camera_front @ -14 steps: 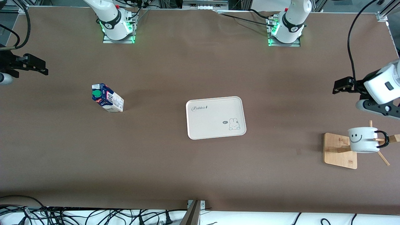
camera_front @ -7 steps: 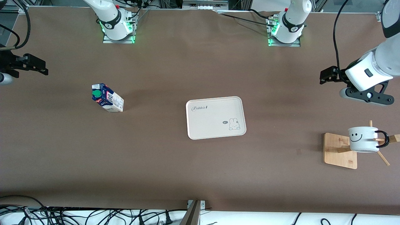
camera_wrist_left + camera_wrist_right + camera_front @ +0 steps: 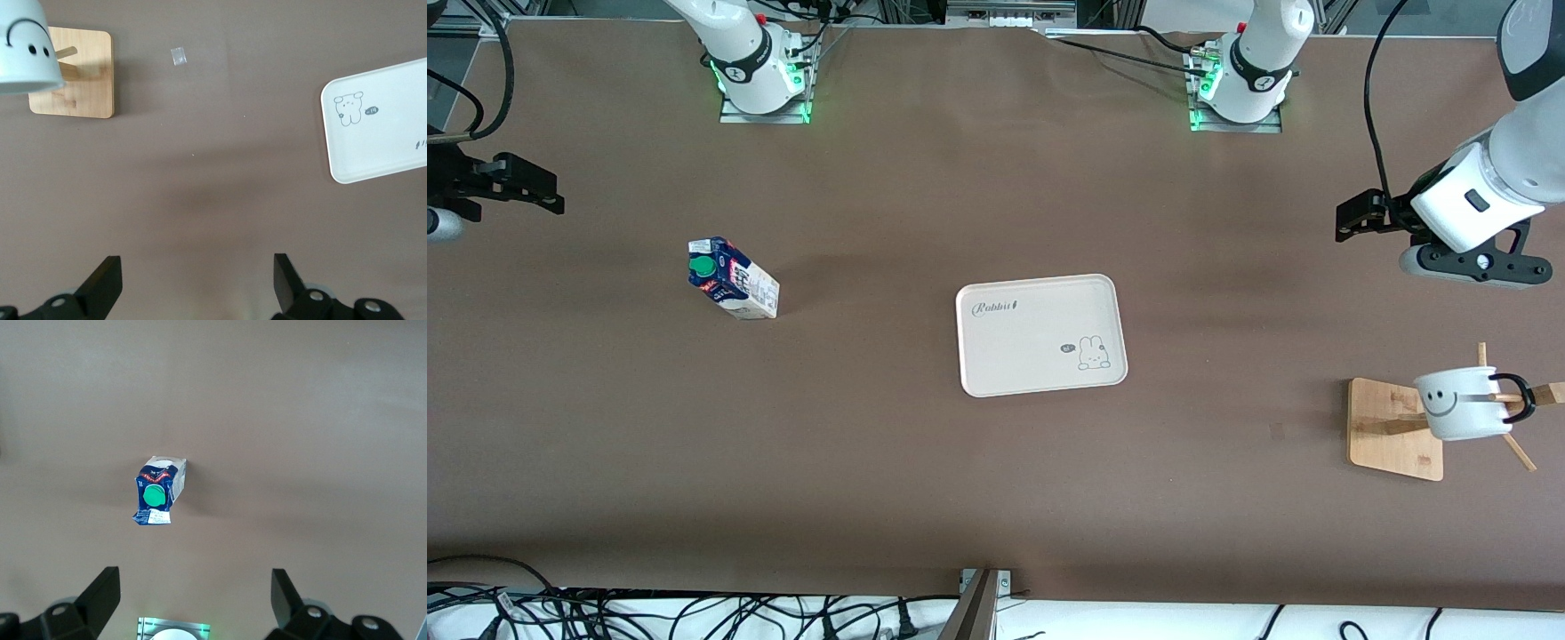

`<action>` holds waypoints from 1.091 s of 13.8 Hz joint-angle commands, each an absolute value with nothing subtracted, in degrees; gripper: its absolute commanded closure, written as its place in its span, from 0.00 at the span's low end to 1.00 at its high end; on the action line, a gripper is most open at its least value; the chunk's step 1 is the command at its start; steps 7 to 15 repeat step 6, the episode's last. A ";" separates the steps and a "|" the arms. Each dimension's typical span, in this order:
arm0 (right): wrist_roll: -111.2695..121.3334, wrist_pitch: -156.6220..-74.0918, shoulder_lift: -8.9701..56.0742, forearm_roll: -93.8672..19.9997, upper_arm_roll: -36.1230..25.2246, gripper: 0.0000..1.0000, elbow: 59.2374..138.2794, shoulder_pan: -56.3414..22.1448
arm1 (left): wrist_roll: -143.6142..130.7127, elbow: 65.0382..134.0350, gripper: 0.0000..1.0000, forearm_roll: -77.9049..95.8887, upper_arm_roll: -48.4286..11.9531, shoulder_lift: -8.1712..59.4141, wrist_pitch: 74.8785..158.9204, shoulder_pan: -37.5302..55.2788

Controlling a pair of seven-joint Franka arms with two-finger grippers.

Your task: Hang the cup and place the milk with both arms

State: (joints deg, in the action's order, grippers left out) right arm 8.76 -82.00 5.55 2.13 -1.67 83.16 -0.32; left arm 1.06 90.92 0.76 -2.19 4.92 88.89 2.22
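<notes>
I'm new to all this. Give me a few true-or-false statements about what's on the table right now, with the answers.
1. The cup hangs on the wooden rack. True.
2. The milk stands on the tray. False: it stands on the bare table, toward the right arm's end.
3. The left gripper holds the cup. False: it is open and empty, over the table.
4. The right gripper is open and holds nothing. True.
5. The tray is empty. True.
</notes>
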 commanded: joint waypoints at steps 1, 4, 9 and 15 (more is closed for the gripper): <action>9.23 -81.47 5.71 2.29 -1.32 0.00 82.35 0.18 | -0.26 92.37 0.00 2.20 -1.49 3.16 90.96 1.94; 9.23 -81.47 5.71 2.37 -1.32 0.00 82.35 0.18 | -0.26 92.46 0.00 2.29 -1.49 3.43 92.28 1.23; 9.23 -81.47 5.71 2.37 -1.32 0.00 82.35 0.18 | -0.44 92.29 0.00 2.20 -1.41 4.22 92.81 0.79; 9.23 -81.47 5.71 2.37 -1.32 0.00 82.35 0.18 | -0.44 92.29 0.00 2.20 -1.41 4.22 92.81 0.79</action>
